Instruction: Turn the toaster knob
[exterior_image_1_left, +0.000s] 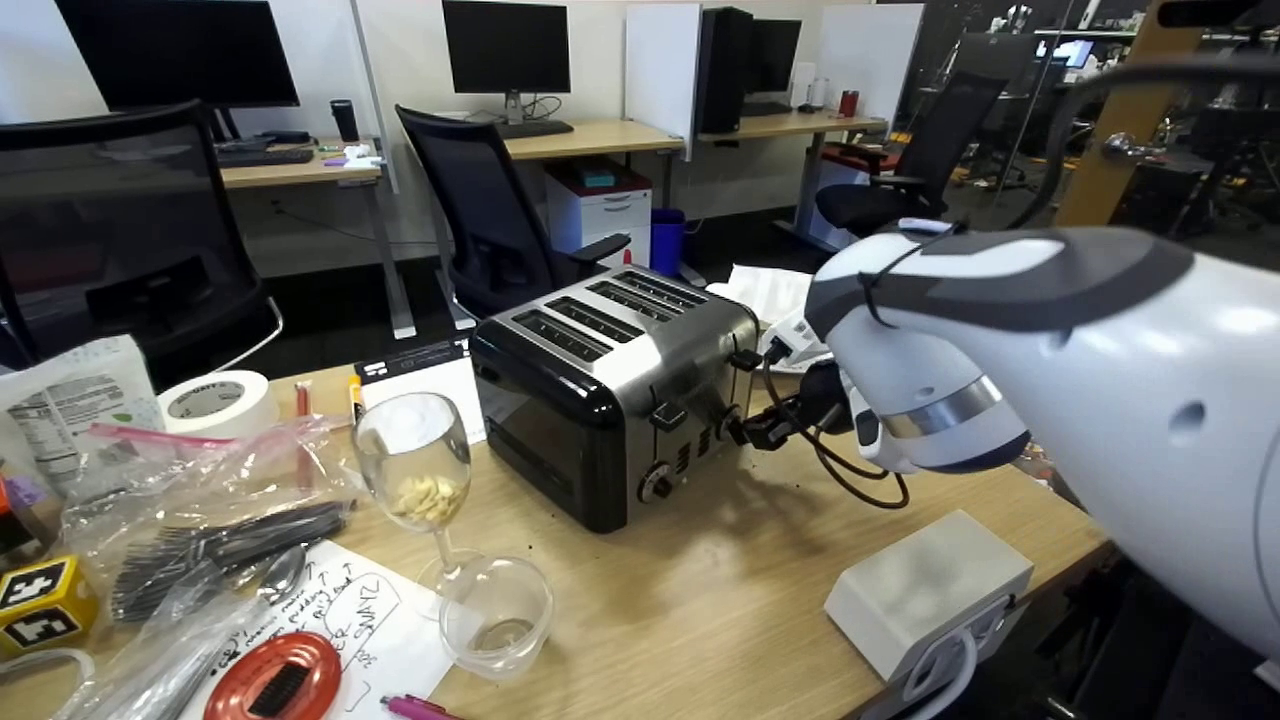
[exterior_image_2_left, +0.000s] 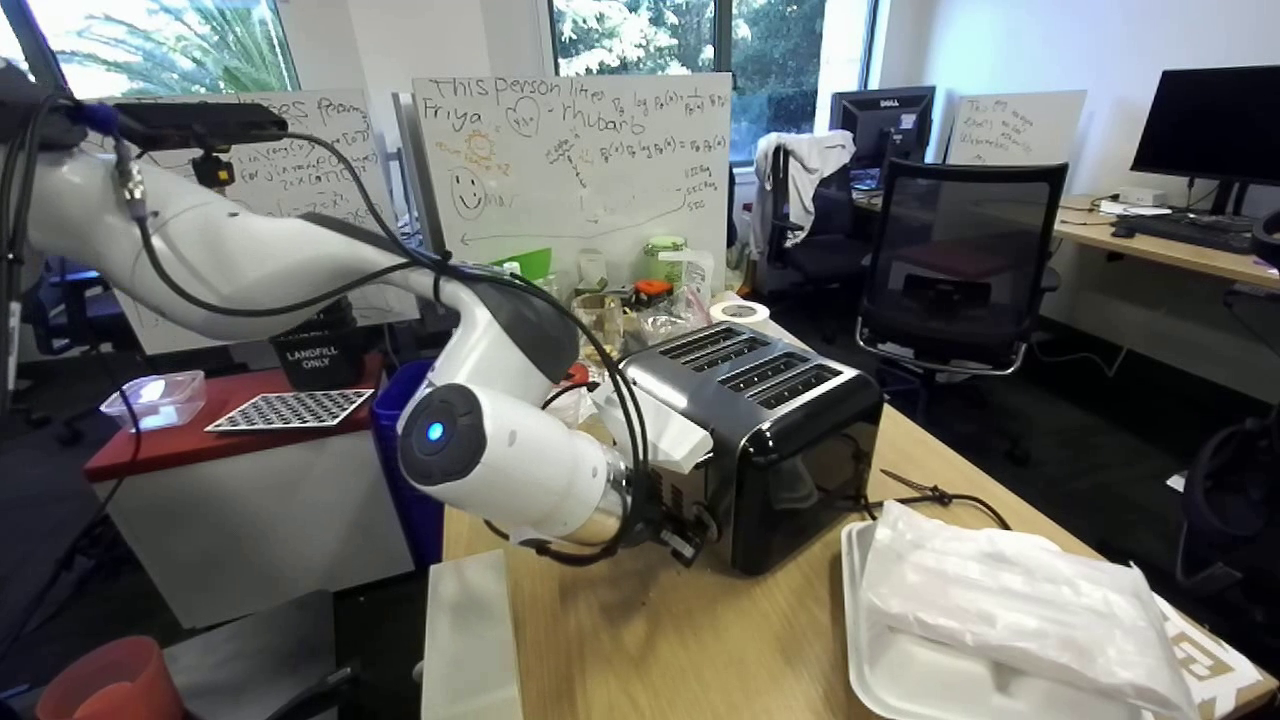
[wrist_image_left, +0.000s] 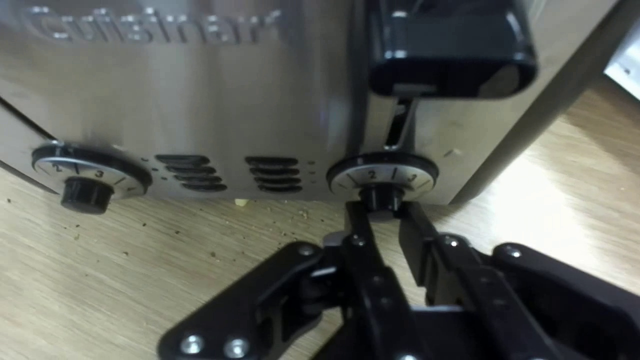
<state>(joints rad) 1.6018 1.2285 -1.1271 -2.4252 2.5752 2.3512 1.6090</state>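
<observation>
White tape (exterior_image_1_left: 248, 412), in a roll, is left of the toaster (exterior_image_1_left: 612, 400) as I see the worktop (exterior_image_1_left: 690, 620) in an exterior view. Closer to the toaster stands a wine glass (exterior_image_1_left: 400, 440), with a clear cup (exterior_image_1_left: 495, 610) by its foot; whether those two touch I can't tell. Next comes the toaster itself, upright on the worktop. On its front panel (wrist_image_left: 200, 110), in the wrist view, the left knob (wrist_image_left: 86, 195) is untouched. At the panel's right, my fingers (wrist_image_left: 360, 225) stand either side of the right knob (wrist_image_left: 381, 197) and appear to be pinching it. Right of the toaster are the arm (exterior_image_1_left: 1060, 380) and a pale grey box (exterior_image_1_left: 930, 580).

I judge the grip made and the turn the step in hand, though the task names no direction or amount. Next, I think, I should rotate the fingers about that knob's axis without pushing hard, so the toaster doesn't slide and the pinch doesn't slip.
</observation>
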